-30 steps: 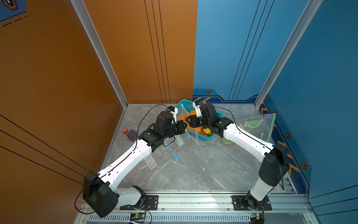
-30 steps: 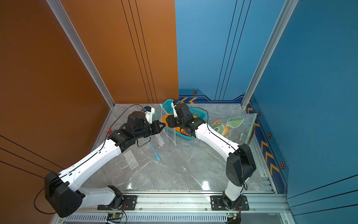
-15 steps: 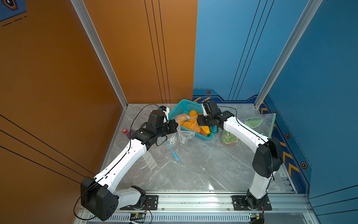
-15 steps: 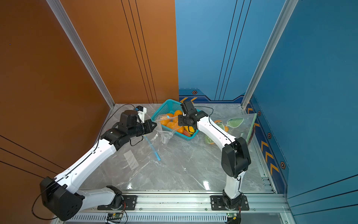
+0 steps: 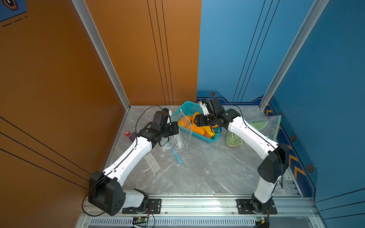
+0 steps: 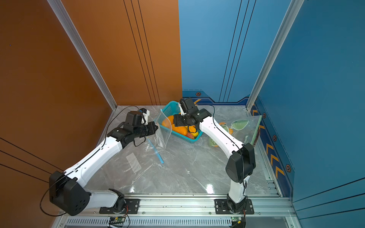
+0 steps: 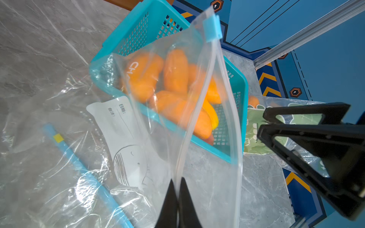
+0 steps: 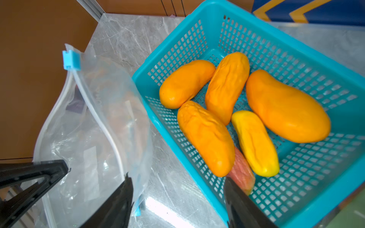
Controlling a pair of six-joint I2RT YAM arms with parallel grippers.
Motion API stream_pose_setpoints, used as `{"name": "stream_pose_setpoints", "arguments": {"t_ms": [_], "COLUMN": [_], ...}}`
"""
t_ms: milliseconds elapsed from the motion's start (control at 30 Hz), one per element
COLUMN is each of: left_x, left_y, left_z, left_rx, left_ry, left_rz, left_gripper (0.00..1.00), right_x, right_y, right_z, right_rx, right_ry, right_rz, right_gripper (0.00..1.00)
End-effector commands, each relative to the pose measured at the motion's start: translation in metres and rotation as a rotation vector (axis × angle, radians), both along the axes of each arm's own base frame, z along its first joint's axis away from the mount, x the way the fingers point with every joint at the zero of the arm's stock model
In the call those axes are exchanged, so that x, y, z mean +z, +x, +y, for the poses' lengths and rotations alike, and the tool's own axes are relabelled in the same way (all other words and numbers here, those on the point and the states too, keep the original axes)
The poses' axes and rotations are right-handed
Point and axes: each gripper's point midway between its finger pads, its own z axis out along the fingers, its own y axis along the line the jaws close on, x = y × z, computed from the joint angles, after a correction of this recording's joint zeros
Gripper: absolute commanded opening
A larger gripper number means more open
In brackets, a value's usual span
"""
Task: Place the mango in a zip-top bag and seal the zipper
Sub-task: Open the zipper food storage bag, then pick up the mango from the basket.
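Table (image 5: 197, 173): grey marble surface. It carries the work items, a spare clear bag lying flat and a green-printed bag to the right.

Basket (image 8: 177, 47): teal mesh, at the far side of the table, just beside the bag.

Zip-top bag (image 8: 88, 138): clear, held upright off the table. The mouth is parted and nothing is inside.

Mango (image 8: 205, 136): lies in the basket among four other orange-yellow ones, all packed in contact. A reddish fruit is half hidden beneath. None is bagged.

Left gripper (image 7: 177, 180): fingers pressed together on one lip of the bag's mouth.

Right gripper (image 8: 176, 178): fingers spread wide and empty, over the basket's near wall.

Slider (image 8: 71, 60): blue, parked at the far end of the zipper track.

Hazards, as judged:
- The bag hangs from a single pinch, and its free lip is limp. A mango catching that lip could fold the mouth shut or drag the film out of the grip.
- The fruit lie tight together, so a finger could land on a neighbour and the grasp may slip.
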Motion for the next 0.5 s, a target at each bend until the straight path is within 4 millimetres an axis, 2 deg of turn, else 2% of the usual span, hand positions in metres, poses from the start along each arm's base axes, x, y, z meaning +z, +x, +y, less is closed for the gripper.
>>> {"name": "stream_pose_setpoints", "arguments": {"t_ms": [0,133,200,300,367,400,467], "left_x": [0.009,0.004,0.002,-0.001,-0.003,-0.004,-0.006], "left_y": [0.003,0.001,0.001,0.001,0.0,0.0,-0.001], "left_z": [0.002,0.005,0.006,0.006,0.005,0.005,0.005], "left_rx": [0.001,0.01,0.017,0.019,0.019,0.019,0.017], "left_ry": [0.014,0.019,0.019,0.02,0.018,0.016,0.014], "left_rz": [-0.022,-0.013,-0.01,-0.002,0.004,0.009,0.015], "left_gripper": [0.0,0.0,0.0,0.0,0.0,0.0,0.0], "right_x": [0.028,-0.01,-0.036,-0.07,-0.085,-0.103,-0.117], "right_y": [0.006,0.018,0.02,0.022,0.023,0.025,0.027], "right_z": [-0.025,-0.038,-0.033,-0.026,-0.021,-0.017,-0.013], "right_rx": [-0.071,-0.108,-0.08,-0.035,-0.004,0.022,0.056], "right_ry": [0.025,-0.02,-0.051,-0.088,-0.106,-0.121,-0.136], "right_rz": [-0.021,0.091,0.163,0.249,0.285,0.32,0.347], "right_gripper": [0.76,0.78,0.94,0.93,0.92,0.9,0.87]}}
